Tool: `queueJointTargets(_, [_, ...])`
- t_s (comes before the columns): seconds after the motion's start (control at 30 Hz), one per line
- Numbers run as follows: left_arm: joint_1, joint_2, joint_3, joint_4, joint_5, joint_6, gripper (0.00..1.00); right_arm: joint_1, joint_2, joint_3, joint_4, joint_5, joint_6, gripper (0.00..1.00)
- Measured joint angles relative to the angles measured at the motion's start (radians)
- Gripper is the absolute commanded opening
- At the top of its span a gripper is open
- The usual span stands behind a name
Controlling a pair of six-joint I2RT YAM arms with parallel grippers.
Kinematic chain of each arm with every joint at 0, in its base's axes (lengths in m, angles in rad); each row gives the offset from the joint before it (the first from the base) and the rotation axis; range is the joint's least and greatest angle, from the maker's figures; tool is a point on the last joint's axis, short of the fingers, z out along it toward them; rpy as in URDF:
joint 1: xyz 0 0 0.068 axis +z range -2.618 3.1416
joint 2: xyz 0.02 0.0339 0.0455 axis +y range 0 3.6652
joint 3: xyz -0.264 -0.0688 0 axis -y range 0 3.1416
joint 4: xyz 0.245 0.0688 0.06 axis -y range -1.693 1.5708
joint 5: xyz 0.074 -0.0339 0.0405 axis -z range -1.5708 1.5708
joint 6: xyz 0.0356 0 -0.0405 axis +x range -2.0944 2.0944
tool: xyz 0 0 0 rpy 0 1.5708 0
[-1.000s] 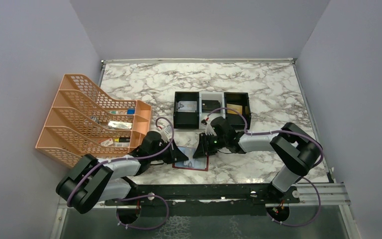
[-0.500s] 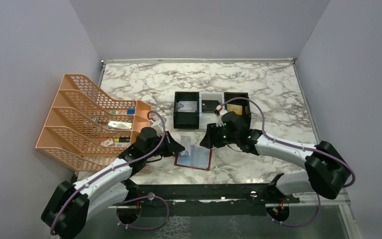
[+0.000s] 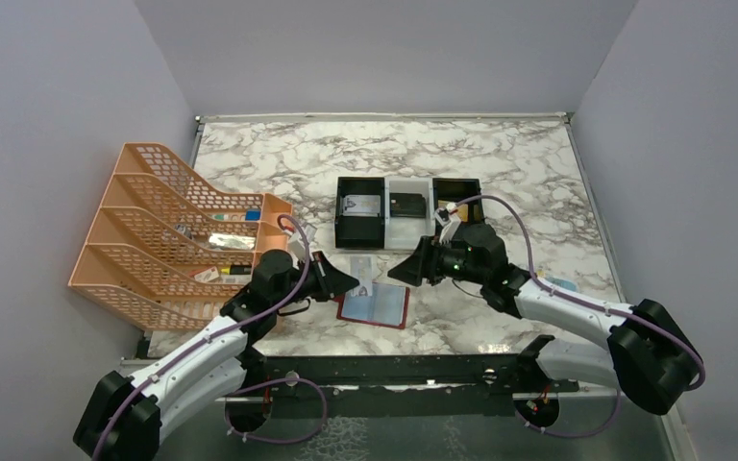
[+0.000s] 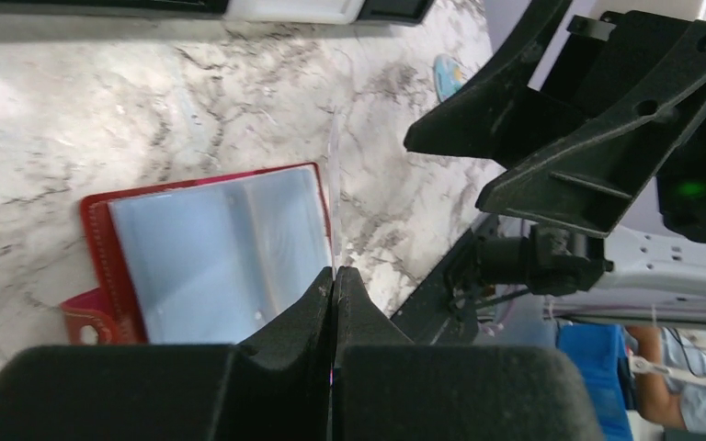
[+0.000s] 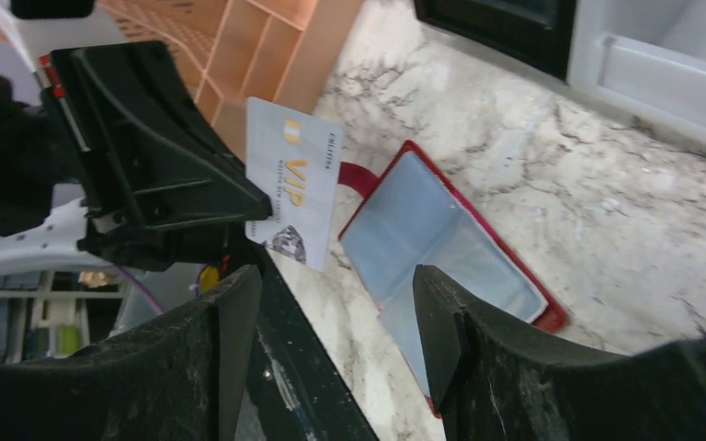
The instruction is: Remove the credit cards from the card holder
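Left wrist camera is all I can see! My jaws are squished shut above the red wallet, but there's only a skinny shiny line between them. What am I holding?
Observer: A credit card, edge-on to you. The right wrist view shows its silvery-white face with gold VIP lettering.
Operator: Are there more cards somewhere?
Observer: From above, the tray past the card holder has a pale card in its left compartment and a dark one in the middle.
Operator: What's beside my arm?
Observer: An orange mesh rack on its left, with small things in the slots.
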Motion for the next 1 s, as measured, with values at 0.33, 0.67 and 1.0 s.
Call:
queueJointTargets(0.33, [0.000, 0.032, -0.003, 0.207, 0.142, -0.075, 0.00, 0.000, 0.083, -0.012, 0.234, -0.196, 0.085, 0.57])
queueJointTargets(0.67, [0.000, 0.040, -0.003, 0.332, 0.209, -0.150, 0.00, 0.000, 0.156, 0.027, 0.388, -0.326, 0.185, 0.24])
queueJointTargets(1.0, [0.000, 0.040, -0.021, 0.392, 0.231, -0.177, 0.00, 0.000, 0.192, 0.028, 0.505, -0.405, 0.255, 0.05])
